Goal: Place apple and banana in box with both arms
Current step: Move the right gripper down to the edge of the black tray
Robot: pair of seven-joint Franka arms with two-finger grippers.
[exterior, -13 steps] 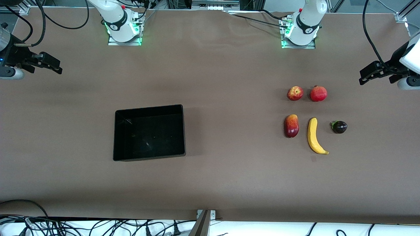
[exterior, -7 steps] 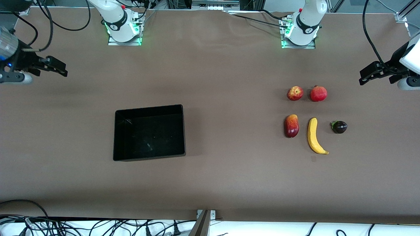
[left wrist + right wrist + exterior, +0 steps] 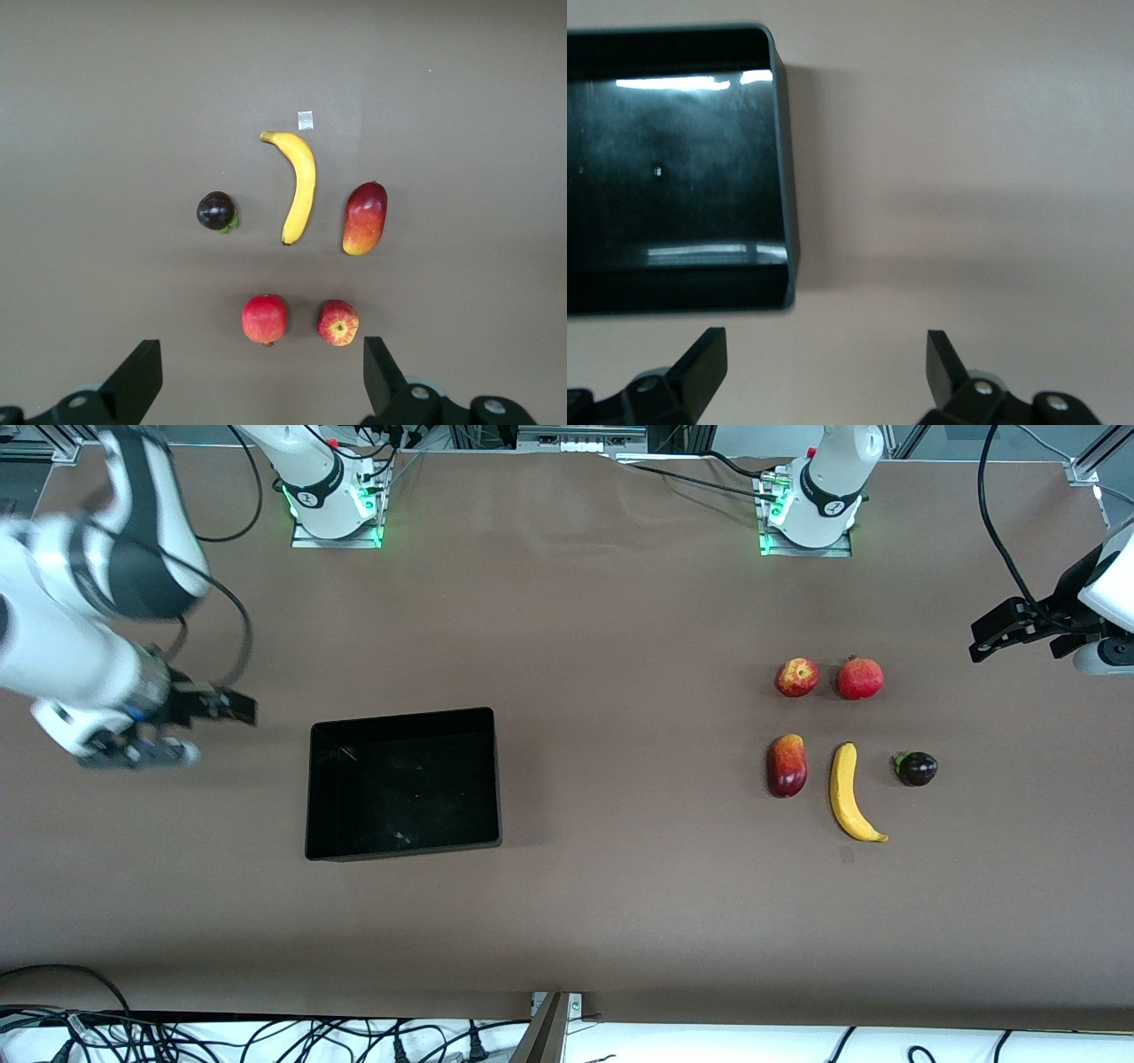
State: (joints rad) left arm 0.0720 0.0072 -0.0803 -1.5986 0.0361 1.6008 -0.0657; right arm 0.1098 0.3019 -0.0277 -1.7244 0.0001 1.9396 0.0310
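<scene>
The apple [image 3: 796, 677] [image 3: 338, 322], red with yellowish patches, lies on the table toward the left arm's end. The long yellow banana [image 3: 849, 793] [image 3: 299, 184] lies nearer the front camera than it. The black open-top box [image 3: 403, 783] [image 3: 673, 168] sits toward the right arm's end with nothing in it. My left gripper [image 3: 992, 631] [image 3: 261, 376] hangs open and holds nothing, above the table's edge at the left arm's end. My right gripper [image 3: 232, 709] [image 3: 826, 363] is open and holds nothing, over bare table beside the box.
A uniformly red round fruit [image 3: 859, 678] lies beside the apple. A dark-red-and-yellow elongated fruit [image 3: 787, 764] and a small dark purple fruit [image 3: 916, 768] flank the banana. A small tape patch [image 3: 848, 855] marks the table by the banana's tip.
The right arm has swung from the table's edge toward the box, and its gripper now hangs close beside it. The left gripper has barely moved. No fruit has moved.
</scene>
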